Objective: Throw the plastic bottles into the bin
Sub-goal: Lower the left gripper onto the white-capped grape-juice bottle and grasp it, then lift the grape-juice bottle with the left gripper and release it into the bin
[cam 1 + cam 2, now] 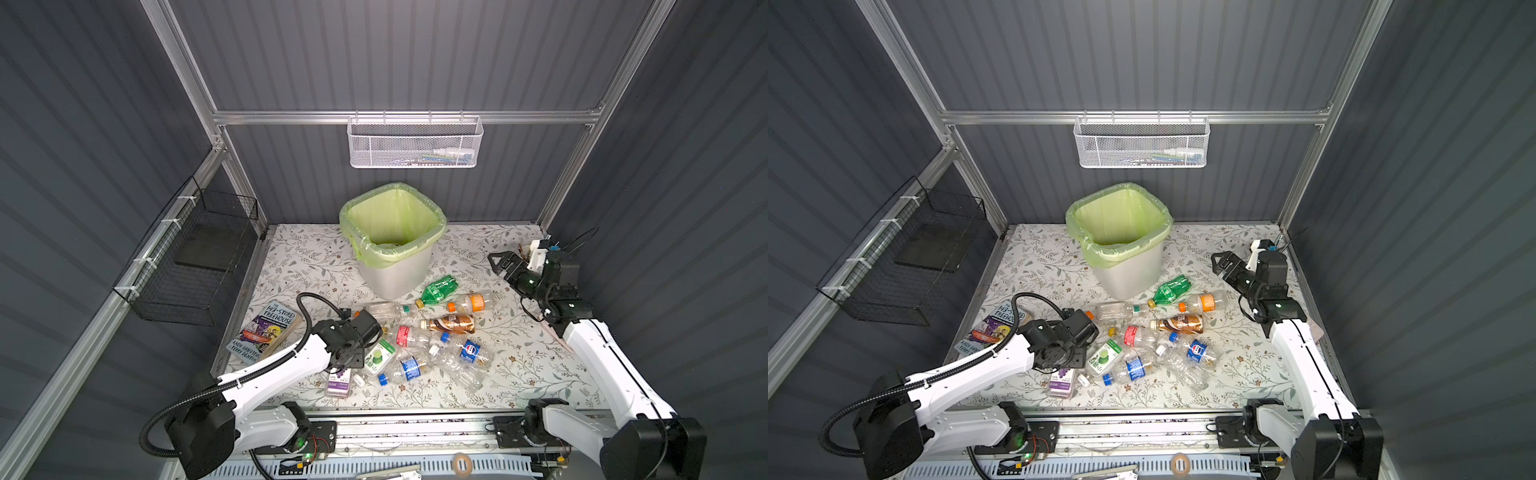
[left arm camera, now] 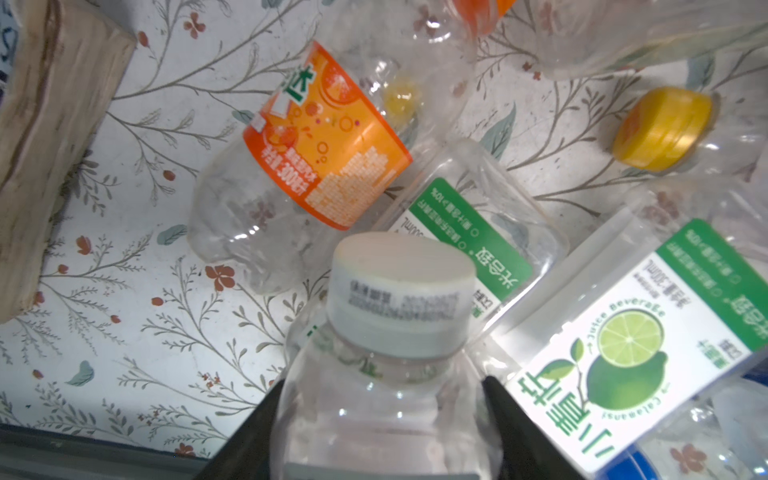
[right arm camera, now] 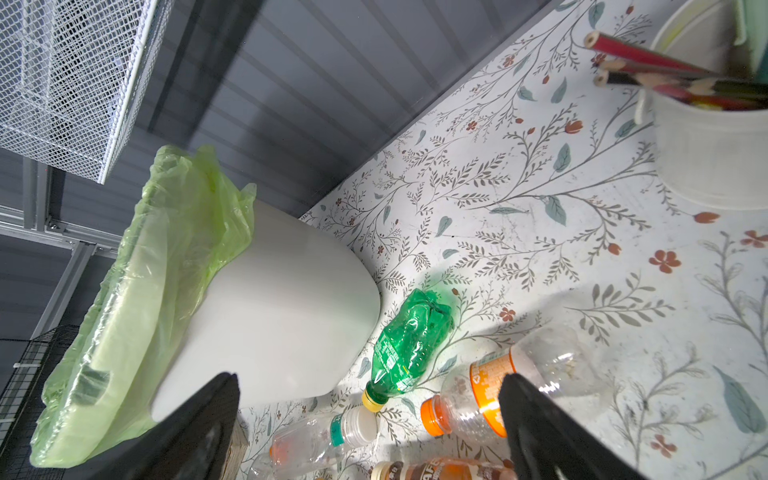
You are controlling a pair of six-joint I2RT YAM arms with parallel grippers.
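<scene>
White-capped bottle [image 2: 399, 291] is pinched at the shoulder by the left pincer [image 2: 384, 382]. It's probably best lifted straight up before being swung over the bin [image 1: 395, 274]. Right pincer [image 3: 370, 376] is spread wide, empty.

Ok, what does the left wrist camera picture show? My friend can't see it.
The left gripper clamps a clear white-capped bottle just below its cap. Beyond it, an orange-label bottle and two green-label bottles lie on the flowery table.
</scene>
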